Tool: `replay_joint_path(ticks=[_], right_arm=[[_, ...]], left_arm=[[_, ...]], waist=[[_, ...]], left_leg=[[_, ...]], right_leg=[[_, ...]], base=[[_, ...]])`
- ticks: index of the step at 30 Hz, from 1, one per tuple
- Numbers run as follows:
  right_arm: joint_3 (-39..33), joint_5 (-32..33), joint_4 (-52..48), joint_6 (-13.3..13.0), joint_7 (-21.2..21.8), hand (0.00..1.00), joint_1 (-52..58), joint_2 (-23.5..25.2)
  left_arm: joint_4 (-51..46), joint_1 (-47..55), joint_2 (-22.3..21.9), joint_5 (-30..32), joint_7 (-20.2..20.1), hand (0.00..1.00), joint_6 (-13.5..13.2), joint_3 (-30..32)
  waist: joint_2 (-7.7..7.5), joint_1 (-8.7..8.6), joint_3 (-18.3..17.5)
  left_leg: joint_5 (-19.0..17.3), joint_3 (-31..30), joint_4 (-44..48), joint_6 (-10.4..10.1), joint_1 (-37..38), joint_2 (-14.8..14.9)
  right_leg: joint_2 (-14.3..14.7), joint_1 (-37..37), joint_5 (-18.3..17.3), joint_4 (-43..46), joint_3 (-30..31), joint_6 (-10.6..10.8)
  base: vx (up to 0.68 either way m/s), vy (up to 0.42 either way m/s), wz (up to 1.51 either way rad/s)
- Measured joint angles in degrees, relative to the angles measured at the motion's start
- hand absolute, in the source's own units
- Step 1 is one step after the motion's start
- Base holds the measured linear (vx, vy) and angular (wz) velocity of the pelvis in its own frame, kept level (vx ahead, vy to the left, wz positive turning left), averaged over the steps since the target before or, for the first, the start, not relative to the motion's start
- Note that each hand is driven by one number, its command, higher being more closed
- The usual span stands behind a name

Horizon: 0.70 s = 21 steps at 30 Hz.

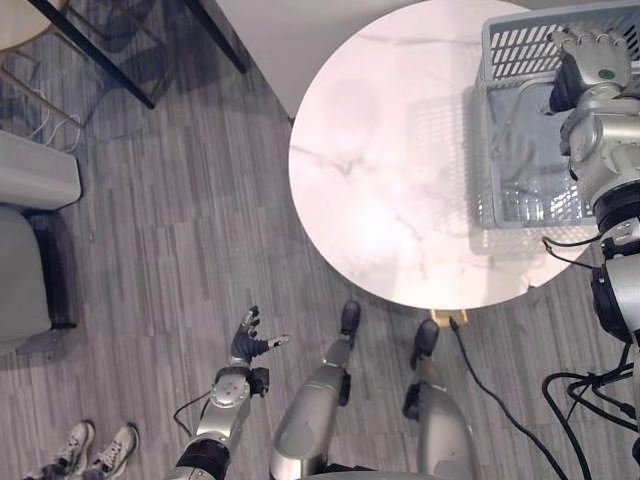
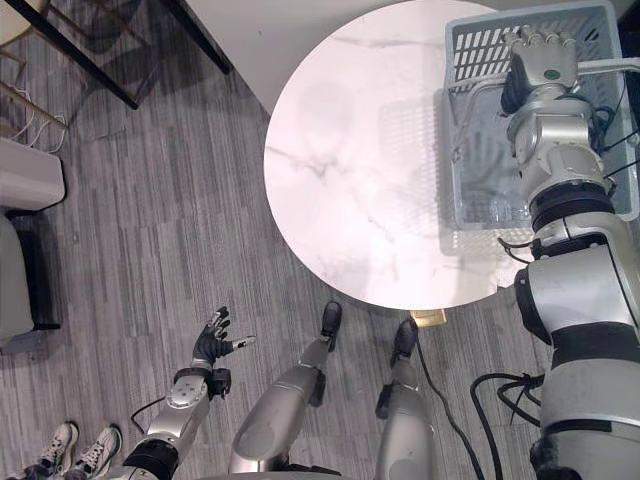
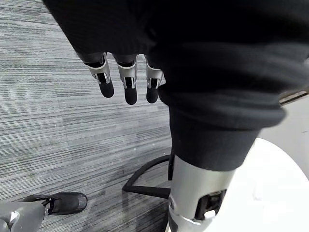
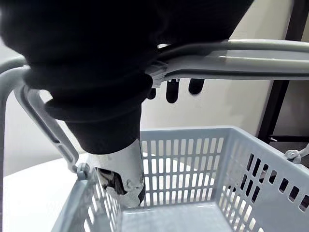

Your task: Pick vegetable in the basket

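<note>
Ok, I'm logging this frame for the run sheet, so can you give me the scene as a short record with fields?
table: round white marble table
basket: grey plastic basket on the table's right side, something clear, like transparent plastic, on the visible part of its bottom
right hand: right hand over the basket, at its handle
left hand: left hand open, low over the grey wood floor
person: shoes on the floor, lower left
</note>
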Motion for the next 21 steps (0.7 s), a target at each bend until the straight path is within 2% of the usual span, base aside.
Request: replay_joint_path(ticks=[5, 8, 12, 16, 19, 20, 21], right_arm=[[-0.8, 2.7, -1.2, -0.5, 0.0, 1.0, 0.9, 0.1], [-2.5, 6.4, -5.4, -1.2, -0.2, 1.0, 3.8, 0.7], [-3.1, 7.8, -10.6, -1.3, -0.3, 1.0, 9.3, 1.8], [-10.3, 13.8, -21.7, -1.0, -0.4, 1.0, 19.7, 4.8], [-15.5, 19.6, -28.5, -1.1, -0.3, 1.0, 29.1, 8.0], [-16.9, 22.5, -30.8, -1.2, -0.3, 1.0, 33.2, 9.6], [-17.9, 24.4, -32.8, -1.2, -0.2, 1.0, 36.3, 10.5]], left_arm=[[0.1, 0.0, 0.0, 0.0, -0.8, 0.0, 0.0, 0.0], [0.2, 0.0, -0.2, 0.0, -0.7, 0.0, 0.1, 0.1], [0.2, 0.0, -1.1, 0.0, -0.7, 0.0, 0.1, 0.7], [0.2, 0.8, -1.1, 0.1, -0.6, 0.0, 0.1, 1.3], [-0.6, 2.5, -1.2, 0.2, -0.7, 0.0, 0.2, 2.7], [-2.1, 4.0, -1.1, 0.3, -0.7, 0.0, 0.3, 3.5], [-2.7, 4.7, -1.1, 0.3, -0.7, 0.0, 0.2, 3.8]], waist=[[-0.01, 0.05, 0.0], [-0.09, 0.18, 0.0], [-0.55, -0.47, -0.1], [-3.12, -2.72, -0.5], [-5.35, -3.23, -1.7], [-6.13, -4.48, -2.4], [-6.52, -4.92, -3.0]], left_leg=[[0.0, 0.7, 0.0, 0.0, 0.3, 0.2], [0.0, 2.5, 0.0, 0.0, 1.2, 0.4], [-0.1, 3.5, -0.1, 0.0, 3.7, 0.7], [-0.7, 5.3, -0.1, -0.1, 6.3, 1.6], [-1.7, 6.9, -0.1, -0.4, 9.2, 1.9], [-1.9, 7.3, -0.1, -0.4, 9.8, 2.0], [-2.2, 7.6, -0.1, -0.4, 10.3, 2.0]], right_leg=[[0.0, -0.1, 0.0, 0.2, 0.6, 0.0], [0.1, 0.0, 0.0, 0.4, 2.1, 0.0], [0.6, 1.7, 0.1, 0.4, 3.6, 0.0], [1.4, 3.6, 0.1, 0.2, 5.4, 0.0], [2.0, 5.7, 0.1, -0.6, 7.1, 0.3], [2.2, 6.4, 0.1, -1.0, 7.5, 0.4], [2.4, 6.9, 0.2, -1.4, 7.9, 0.5]], base=[[0.01, -0.001, -0.07], [0.02, -0.007, -0.23], [0.02, -0.021, -0.2], [0.0, -0.035, -0.26], [0.0, -0.029, -0.33], [0.02, -0.014, -0.23], [0.03, -0.012, -0.19]])
